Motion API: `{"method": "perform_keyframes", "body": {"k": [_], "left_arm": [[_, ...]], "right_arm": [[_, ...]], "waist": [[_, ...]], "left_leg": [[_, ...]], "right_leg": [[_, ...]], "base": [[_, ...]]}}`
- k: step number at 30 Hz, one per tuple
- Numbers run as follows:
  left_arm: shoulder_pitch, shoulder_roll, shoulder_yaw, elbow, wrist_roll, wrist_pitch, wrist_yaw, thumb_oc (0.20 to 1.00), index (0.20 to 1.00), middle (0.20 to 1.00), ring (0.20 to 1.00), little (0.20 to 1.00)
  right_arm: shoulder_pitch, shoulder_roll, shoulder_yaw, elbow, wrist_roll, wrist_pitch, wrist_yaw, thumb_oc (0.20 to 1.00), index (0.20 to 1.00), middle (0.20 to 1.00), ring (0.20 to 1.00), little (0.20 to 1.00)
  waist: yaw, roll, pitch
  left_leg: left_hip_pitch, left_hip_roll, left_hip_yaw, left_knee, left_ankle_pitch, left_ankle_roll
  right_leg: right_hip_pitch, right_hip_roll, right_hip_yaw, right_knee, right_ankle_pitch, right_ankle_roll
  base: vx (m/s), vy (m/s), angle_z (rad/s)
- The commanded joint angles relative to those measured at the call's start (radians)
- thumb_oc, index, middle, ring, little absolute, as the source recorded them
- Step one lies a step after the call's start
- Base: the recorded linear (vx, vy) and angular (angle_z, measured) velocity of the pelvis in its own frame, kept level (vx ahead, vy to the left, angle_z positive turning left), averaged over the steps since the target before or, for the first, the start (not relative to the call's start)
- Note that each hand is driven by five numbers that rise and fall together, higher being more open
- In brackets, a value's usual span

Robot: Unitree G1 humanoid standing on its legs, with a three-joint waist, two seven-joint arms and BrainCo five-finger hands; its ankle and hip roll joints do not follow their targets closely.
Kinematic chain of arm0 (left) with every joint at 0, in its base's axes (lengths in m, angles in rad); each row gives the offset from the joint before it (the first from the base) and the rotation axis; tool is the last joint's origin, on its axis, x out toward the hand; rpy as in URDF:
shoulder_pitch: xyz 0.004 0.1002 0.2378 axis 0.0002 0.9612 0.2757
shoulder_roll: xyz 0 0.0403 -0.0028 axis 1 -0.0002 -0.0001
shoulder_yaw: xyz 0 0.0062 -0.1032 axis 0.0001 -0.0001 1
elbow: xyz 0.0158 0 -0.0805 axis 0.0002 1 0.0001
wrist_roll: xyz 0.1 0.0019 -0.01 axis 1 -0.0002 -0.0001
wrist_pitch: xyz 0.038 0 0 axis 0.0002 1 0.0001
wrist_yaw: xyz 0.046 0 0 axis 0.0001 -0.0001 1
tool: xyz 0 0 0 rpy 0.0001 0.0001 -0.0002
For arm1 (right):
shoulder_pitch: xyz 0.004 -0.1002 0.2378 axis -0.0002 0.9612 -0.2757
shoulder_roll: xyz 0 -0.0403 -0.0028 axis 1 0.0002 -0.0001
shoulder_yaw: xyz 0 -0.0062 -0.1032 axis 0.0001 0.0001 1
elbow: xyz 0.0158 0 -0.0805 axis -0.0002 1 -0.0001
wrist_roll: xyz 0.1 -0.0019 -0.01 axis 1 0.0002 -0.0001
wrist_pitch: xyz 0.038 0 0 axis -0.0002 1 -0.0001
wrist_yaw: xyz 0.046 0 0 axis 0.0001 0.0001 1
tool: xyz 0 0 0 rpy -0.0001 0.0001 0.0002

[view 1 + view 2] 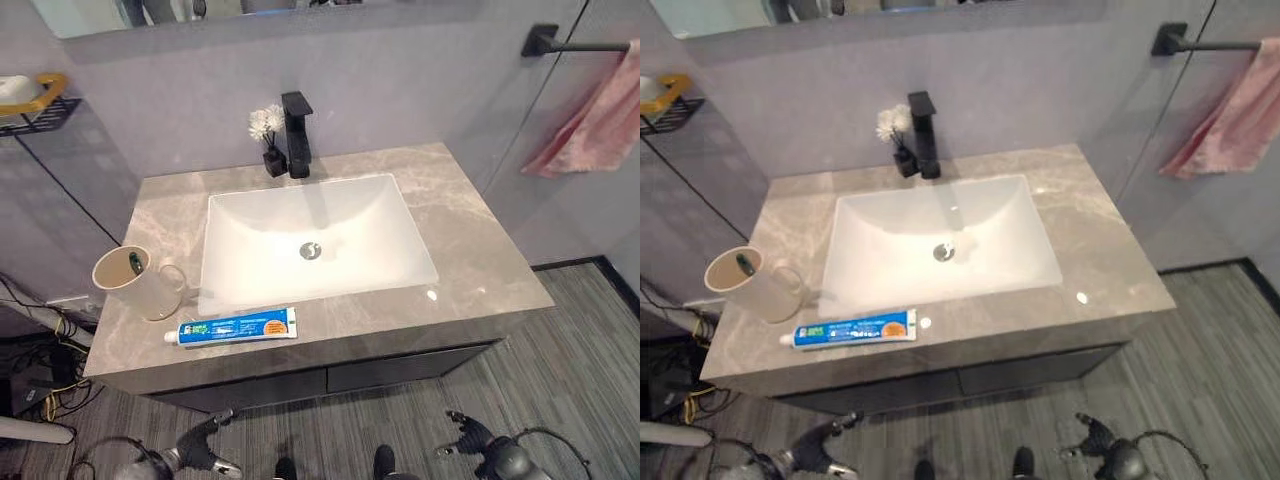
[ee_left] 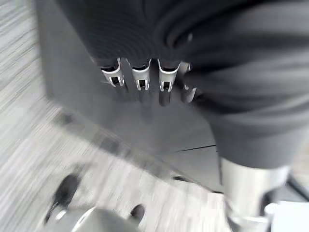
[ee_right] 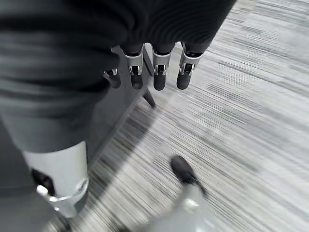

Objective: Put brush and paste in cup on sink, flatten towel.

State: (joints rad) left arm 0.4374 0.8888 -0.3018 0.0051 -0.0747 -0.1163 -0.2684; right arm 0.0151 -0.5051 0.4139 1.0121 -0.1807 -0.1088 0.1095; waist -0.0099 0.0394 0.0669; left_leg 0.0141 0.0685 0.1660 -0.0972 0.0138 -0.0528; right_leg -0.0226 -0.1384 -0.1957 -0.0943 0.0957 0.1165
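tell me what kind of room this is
Most likely a bathroom. A white sink is set into a grey marble-look counter with a black faucet behind it, a toothpaste tube and a cup sit near the front edge, and a pink towel hangs bunched on a wall bar.

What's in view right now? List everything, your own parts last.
cup: 1, cream, counter's left front, a dark-green thing inside.
paste: 1, blue and white, lying on the counter's front edge, right of the cup.
sink: 1, white, counter's middle.
tap: 1, black, behind the sink.
flowers: 1 small bunch, white in a dark vase, left of the tap.
towel: 1, pink, bunched on the wall rail, right.
shelf: 1, black wire, left wall.
left hand: low, fingers relaxed, empty.
right hand: low, fingers relaxed, empty.
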Motion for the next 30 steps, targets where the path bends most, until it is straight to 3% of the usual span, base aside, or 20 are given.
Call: {"method": "perform_keyframes", "body": {"k": [1, 4, 10, 12, 13, 18, 20, 22, 23, 25, 30], "left_arm": [[-0.007, 0.090, 0.083, -0.195, -0.231, -0.012, -0.117, 1.000, 1.000, 1.000, 1.000, 1.000], [-0.010, 0.181, 0.111, -0.364, -0.406, 0.011, -0.150, 1.000, 1.000, 1.000, 1.000, 1.000], [-0.200, 0.225, 0.073, -0.525, -0.502, -0.014, -0.120, 1.000, 1.000, 1.000, 1.000, 1.000], [-0.219, 0.241, 0.117, -0.585, -0.518, -0.032, -0.104, 1.000, 1.000, 1.000, 1.000, 1.000], [-0.228, 0.242, 0.213, -0.600, -0.514, -0.072, -0.049, 1.000, 1.000, 1.000, 1.000, 1.000], [-0.197, 0.225, 0.408, -0.545, -0.313, -0.131, 0.065, 1.000, 1.000, 1.000, 1.000, 1.000], [-0.168, 0.224, 0.477, -0.455, -0.225, -0.117, 0.090, 1.000, 1.000, 1.000, 1.000, 1.000], [-0.163, 0.224, 0.481, -0.456, -0.223, -0.118, 0.091, 1.000, 1.000, 1.000, 1.000, 1.000], [-0.128, 0.242, 0.523, -0.387, -0.102, -0.128, 0.103, 1.000, 1.000, 1.000, 1.000, 1.000], [-0.116, 0.245, 0.534, -0.358, -0.065, -0.129, 0.111, 1.000, 1.000, 1.000, 1.000, 1.000], [-0.127, 0.195, 0.484, -0.240, 0.000, -0.109, 0.104, 1.000, 1.000, 1.000, 1.000, 1.000]], "right_arm": [[-0.071, -0.006, 0.045, 0.118, -0.049, -0.002, 0.025, 1.000, 1.000, 1.000, 1.000, 1.000], [-0.092, 0.054, 0.065, 0.255, -0.103, 0.022, 0.016, 1.000, 1.000, 1.000, 1.000, 1.000], [-0.073, 0.119, 0.074, 0.316, -0.101, 0.027, -0.001, 1.000, 1.000, 1.000, 1.000, 1.000], [-0.058, 0.133, 0.072, 0.318, -0.090, 0.028, 0.004, 1.000, 1.000, 1.000, 1.000, 1.000], [-0.037, 0.150, 0.066, 0.323, -0.077, 0.035, 0.009, 1.000, 1.000, 1.000, 1.000, 1.000], [-0.021, 0.158, 0.029, 0.326, -0.039, 0.040, 0.005, 1.000, 1.000, 1.000, 1.000, 1.000], [-0.013, 0.150, 0.030, 0.314, -0.052, 0.043, 0.016, 1.000, 1.000, 1.000, 1.000, 1.000], [-0.013, 0.150, 0.032, 0.313, -0.053, 0.044, 0.016, 1.000, 1.000, 1.000, 1.000, 1.000], [-0.012, 0.126, 0.030, 0.292, -0.073, 0.045, 0.028, 1.000, 1.000, 1.000, 1.000, 1.000], [-0.007, 0.119, 0.020, 0.274, -0.062, 0.043, 0.027, 1.000, 1.000, 1.000, 1.000, 1.000], [-0.021, 0.107, -0.077, 0.281, 0.053, 0.050, 0.005, 1.000, 1.000, 1.000, 1.000, 1.000]], "waist": [[-0.004, -0.019, -0.026], [0.004, -0.019, -0.039], [-0.004, -0.029, -0.051], [-0.005, -0.031, -0.056], [0.001, -0.034, -0.063], [0.013, -0.042, -0.063], [0.020, -0.044, -0.060], [0.018, -0.044, -0.060], [0.024, -0.046, -0.052], [0.020, -0.048, -0.050], [0.014, -0.055, -0.048]], "left_leg": [[-0.013, 0.033, -0.015, 0.015, 0.015, -0.019], [-0.004, 0.037, -0.018, 0.010, 0.015, -0.022], [0.009, 0.041, -0.020, 0.010, 0.009, -0.025], [0.013, 0.041, -0.019, 0.010, 0.007, -0.026], [0.018, 0.043, -0.019, 0.010, 0.005, -0.028], [0.022, 0.046, -0.024, 0.010, 0.003, -0.032], [0.022, 0.050, -0.023, 0.010, 0.003, -0.036], [0.022, 0.050, -0.023, 0.010, 0.002, -0.036], [0.021, 0.052, -0.028, 0.010, 0.001, -0.037], [0.021, 0.052, -0.026, 0.010, 0.000, -0.037], [0.005, 0.059, -0.024, 0.010, 0.003, -0.042]], "right_leg": [[-0.015, -0.062, 0.025, 0.013, 0.033, 0.075], [-0.005, -0.061, 0.022, 0.016, 0.025, 0.075], [-0.004, -0.057, 0.023, 0.043, 0.009, 0.069], [-0.003, -0.056, 0.025, 0.045, 0.007, 0.069], [0.002, -0.053, 0.025, 0.040, 0.007, 0.067], [0.016, -0.048, 0.019, 0.030, 0.003, 0.066], [0.018, -0.046, 0.019, 0.027, 0.000, 0.065], [0.019, -0.046, 0.018, 0.027, 0.000, 0.065], [0.018, -0.044, 0.018, 0.031, -0.004, 0.064], [0.018, -0.044, 0.020, 0.032, -0.005, 0.065], [0.014, -0.040, 0.016, 0.015, -0.001, 0.066]], "base": [[0.02, -0.016, 0.09], [0.03, -0.022, 0.12], [0.01, -0.018, 0.04], [0.02, -0.013, -0.01], [0.05, -0.030, -0.02], [0.01, -0.008, 0.00], [0.00, 0.000, 0.00], [0.00, 0.000, 0.00], [0.00, 0.000, 0.00], [0.00, 0.000, 0.00], [0.00, 0.000, 0.03]]}}
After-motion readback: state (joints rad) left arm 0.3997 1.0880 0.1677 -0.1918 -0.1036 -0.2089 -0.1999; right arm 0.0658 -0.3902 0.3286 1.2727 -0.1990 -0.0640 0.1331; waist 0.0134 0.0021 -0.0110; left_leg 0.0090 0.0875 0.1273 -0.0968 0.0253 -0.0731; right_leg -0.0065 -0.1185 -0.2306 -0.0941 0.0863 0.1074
